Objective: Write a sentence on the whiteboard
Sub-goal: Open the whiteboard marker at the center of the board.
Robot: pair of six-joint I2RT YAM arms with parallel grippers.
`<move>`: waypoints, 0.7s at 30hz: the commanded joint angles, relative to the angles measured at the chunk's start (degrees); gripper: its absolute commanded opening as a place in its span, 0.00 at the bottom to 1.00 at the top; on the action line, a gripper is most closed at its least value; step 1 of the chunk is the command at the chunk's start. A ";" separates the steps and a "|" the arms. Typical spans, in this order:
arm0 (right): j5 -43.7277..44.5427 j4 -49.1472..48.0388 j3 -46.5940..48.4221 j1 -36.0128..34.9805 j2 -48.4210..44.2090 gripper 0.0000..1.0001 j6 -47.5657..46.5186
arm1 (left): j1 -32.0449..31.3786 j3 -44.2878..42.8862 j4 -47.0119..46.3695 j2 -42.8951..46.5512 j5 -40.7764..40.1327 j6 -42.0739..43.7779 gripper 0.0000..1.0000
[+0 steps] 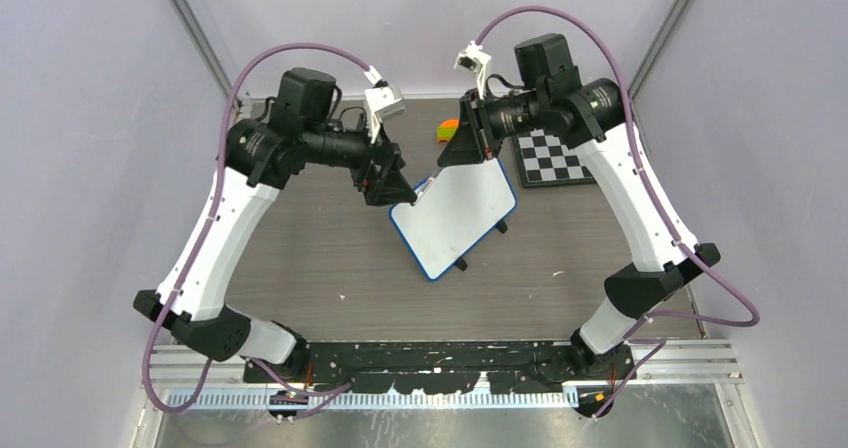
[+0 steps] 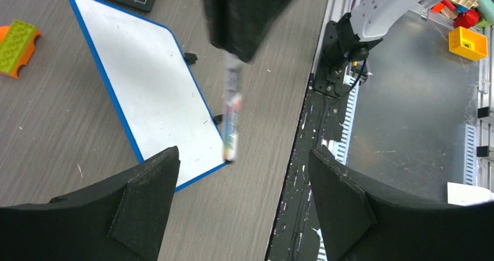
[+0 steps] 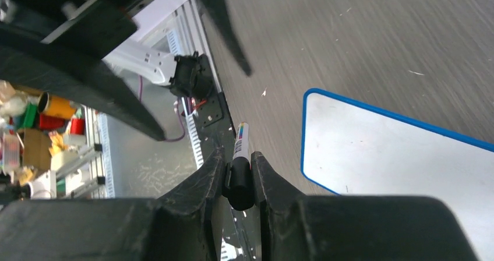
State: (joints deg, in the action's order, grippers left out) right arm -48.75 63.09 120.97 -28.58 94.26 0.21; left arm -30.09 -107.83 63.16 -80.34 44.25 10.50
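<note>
Left wrist, whiteboard [image 2: 145, 86] beneath spread left gripper [image 2: 243, 159], marker [image 2: 232, 121] at corner.

One whiteboard [image 1: 455, 213] lies on the surface, with two small black feet [image 1: 462, 265] showing along its right long side. One marker [image 3: 240, 144] hangs over the whiteboard's left corner. One checkered board [image 1: 552, 158] sits just right of the whiteboard's far end. One green-and-orange toy block [image 1: 447, 128] lies beyond that far end. Two arms reach in above the whiteboard, and there are two claws, the left claw [image 1: 390, 183] and the right claw [image 3: 237, 159], each with two fingers.
</note>
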 commanded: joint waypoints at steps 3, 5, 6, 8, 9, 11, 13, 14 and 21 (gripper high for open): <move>0.57 2.66 1.10 -3.19 -3.46 0.00 -4.86 | -2.25 0.48 -2.13 -2.78 1.85 -1.47 0.79; 0.53 2.55 1.40 -3.47 -2.96 0.00 -4.64 | -3.38 0.96 -2.23 -3.36 3.66 -1.66 0.77; 0.43 2.41 1.69 -3.75 -2.75 0.00 -4.53 | -4.13 1.31 -2.30 -3.63 3.85 -1.75 0.76; 0.11 2.39 2.38 -4.18 -2.10 0.00 -4.29 | -4.85 2.12 -2.67 -4.11 4.23 -2.04 0.72; -0.04 2.24 2.67 -4.48 -1.71 0.00 -4.11 | -4.92 2.45 -2.99 -4.31 4.62 -2.28 0.69; -0.24 2.11 3.35 -4.96 -1.09 0.00 -3.85 | -4.95 3.24 -3.90 -4.56 5.12 -3.21 0.57; -0.30 1.95 3.80 -5.22 -0.86 0.00 -3.73 | -4.97 3.78 -5.64 -4.46 4.61 -4.54 0.33; -0.29 1.93 4.15 -5.31 -0.77 0.00 -3.77 | -4.71 4.03 -6.55 -4.29 3.78 -5.44 0.20; 8.29 -0.04 7.68 -5.22 -0.22 0.57 -4.01 | -1.63 10.51 -16.57 -1.48 10.10 -16.18 0.00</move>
State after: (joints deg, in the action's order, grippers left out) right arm -46.70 65.63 124.42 -33.30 94.43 -2.94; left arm -33.91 -100.82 55.09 -84.27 50.83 3.92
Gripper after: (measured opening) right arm 0.291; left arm 0.079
